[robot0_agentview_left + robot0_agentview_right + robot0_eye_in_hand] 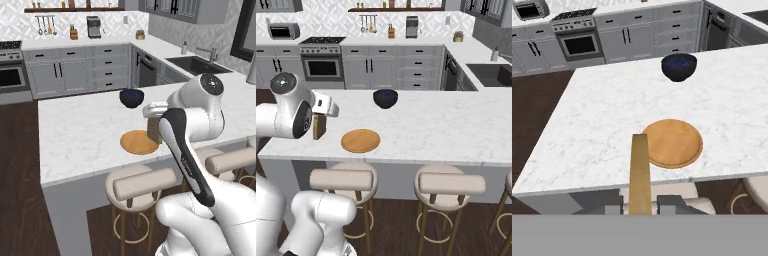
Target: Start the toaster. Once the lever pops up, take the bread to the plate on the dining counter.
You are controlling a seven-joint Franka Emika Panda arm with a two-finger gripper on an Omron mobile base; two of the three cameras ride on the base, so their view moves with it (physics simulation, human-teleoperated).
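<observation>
My gripper (640, 205) is shut on the bread (640, 170), a thin tan slice held on edge. It hangs just above the dining counter (602, 115) near the front edge. The round orange-tan plate (674, 142) lies bare on the counter, right beside the slice. From the right base view the bread (319, 126) is a little left of the plate (360, 140), under the gripper (321, 114). In the left base view the bread (154, 129) stands at the plate's (139, 142) right rim. A boxy silver-grey appliance on the far back worktop looks like a small oven.
A dark blue bowl (385, 98) sits on the island behind the plate. Round stools (343, 179) (451, 184) line the counter's near edge. The oven range (321, 60) and grey cabinets are at the back, and a sink (197, 64) is at the right.
</observation>
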